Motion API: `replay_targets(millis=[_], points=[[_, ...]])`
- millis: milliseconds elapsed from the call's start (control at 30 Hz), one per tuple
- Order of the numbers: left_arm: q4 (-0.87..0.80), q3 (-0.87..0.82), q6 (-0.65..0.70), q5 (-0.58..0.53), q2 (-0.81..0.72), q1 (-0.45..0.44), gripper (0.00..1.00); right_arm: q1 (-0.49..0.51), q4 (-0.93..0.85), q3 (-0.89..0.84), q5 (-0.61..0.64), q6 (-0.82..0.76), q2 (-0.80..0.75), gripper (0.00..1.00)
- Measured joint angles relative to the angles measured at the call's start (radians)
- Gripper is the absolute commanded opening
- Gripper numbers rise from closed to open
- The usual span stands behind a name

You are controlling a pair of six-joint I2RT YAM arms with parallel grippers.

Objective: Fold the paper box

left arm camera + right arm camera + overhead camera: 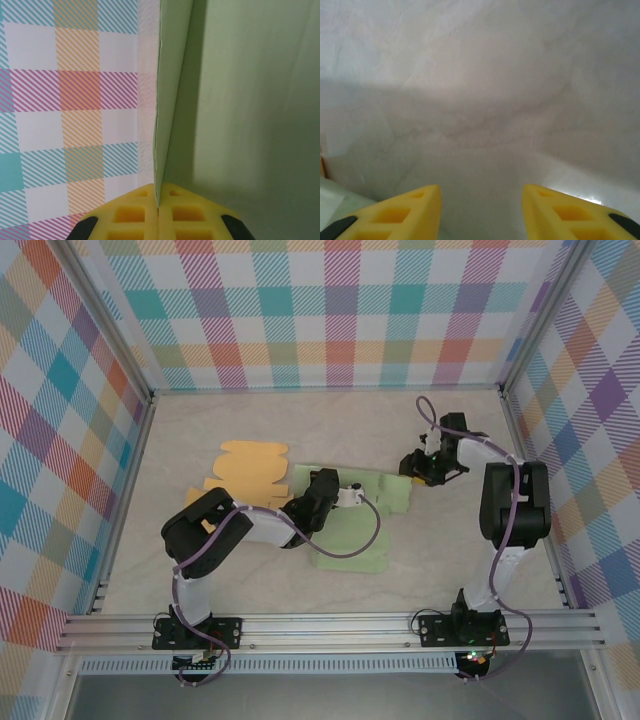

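1. Green paper box (pixel 352 552): a cut sheet, mostly flat on the table (pixel 180 430), mid-field betw. the two arms. The part by the left gripper looks lifted.
2. Left gripper (pixel 158 215): fingers pinched tight on the thin edge of a green flap. In the wrist view the flap stands up on edge, w/ the checked wall (pixel 65 100) behind it.
3. Right gripper (pixel 420 466): sits by the sheet's right end; can't tell if it touches the paper. Fingers part-way apart, nothing betw. them, bare table below in its wrist view.
4. Orange sheet (pixel 250 468): a second cut sheet, flat, just left of the green one. Not in play.
5. Step in hand (judgement): early. The first flap is held up along its crease and the rest of the sheet is unfolded, so most of the job is not yet done.
6. Next move (judgement): the left should swing the flap over the crease w/o tearing or dragging the sheet. The right prob. needs to press down on or grip the far end as an anchor, since thin paper will slide & bow.
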Motion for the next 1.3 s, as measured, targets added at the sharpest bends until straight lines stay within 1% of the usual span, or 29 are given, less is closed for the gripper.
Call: replay_targets(millis=[200, 467, 700, 933, 1133, 1300], points=[[0.016, 0.009, 0.003, 0.0, 0.001, -0.002, 0.0, 0.0, 0.094, -0.114, -0.06, 0.041, -0.115, 0.47], [0.042, 0.013, 0.002, 0.0, 0.004, -0.002, 0.0, 0.0, 0.222, -0.222, -0.13, 0.113, -0.156, 0.46], [0.068, 0.017, 0.002, 0.0, 0.005, 0.002, 0.0, 0.0, 0.333, -0.313, -0.186, 0.207, -0.238, 0.46], [0.116, 0.017, 0.002, -0.016, 0.017, 0.008, 0.0, 0.0, 0.43, -0.335, -0.239, 0.316, -0.304, 0.46], [0.193, 0.018, 0.021, -0.025, 0.04, 0.01, 0.0, 0.0, 0.508, -0.335, -0.27, 0.384, -0.309, 0.45], [0.258, 0.017, 0.055, -0.035, 0.08, 0.01, 0.0, 0.0, 0.58, -0.342, -0.314, 0.426, -0.302, 0.47]])
